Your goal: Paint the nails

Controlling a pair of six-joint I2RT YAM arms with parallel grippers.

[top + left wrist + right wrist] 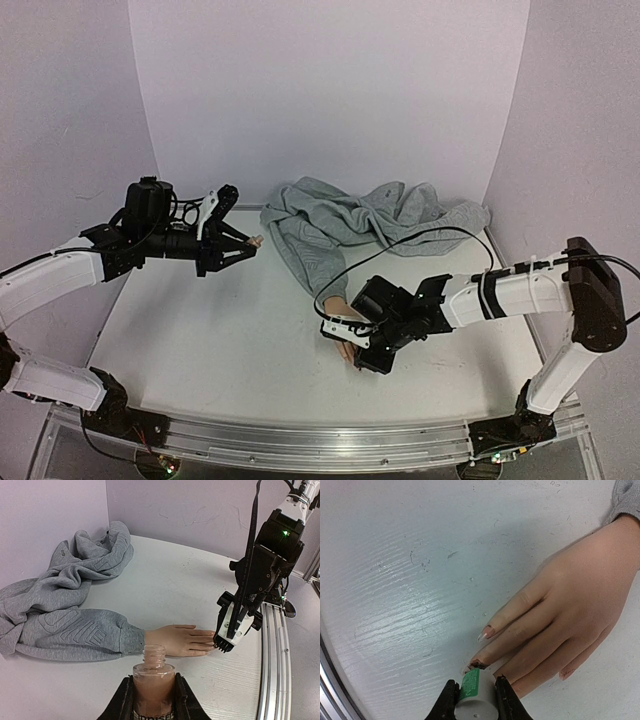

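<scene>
A flesh-coloured mannequin hand (580, 595) lies flat on the white table, its wrist in a grey sweatshirt sleeve (95, 635). The nails are long and pale; the little finger's nail (486, 632) has a dark smear at its base. My right gripper (476, 685) is shut on a white brush cap (477, 702) with a green label. The dark brush tip touches the ring finger's nail (476, 664). My left gripper (152, 685) is shut on an open bottle (154, 677) of pinkish polish, held upright above the table at the left (250, 243). In the top view the right gripper (352, 345) covers the fingertips.
The rest of the grey sweatshirt (375, 222) is bunched at the back of the table, against the wall. A black cable (400, 240) loops over it to the right arm. A metal rail (272, 670) runs along the table's near edge.
</scene>
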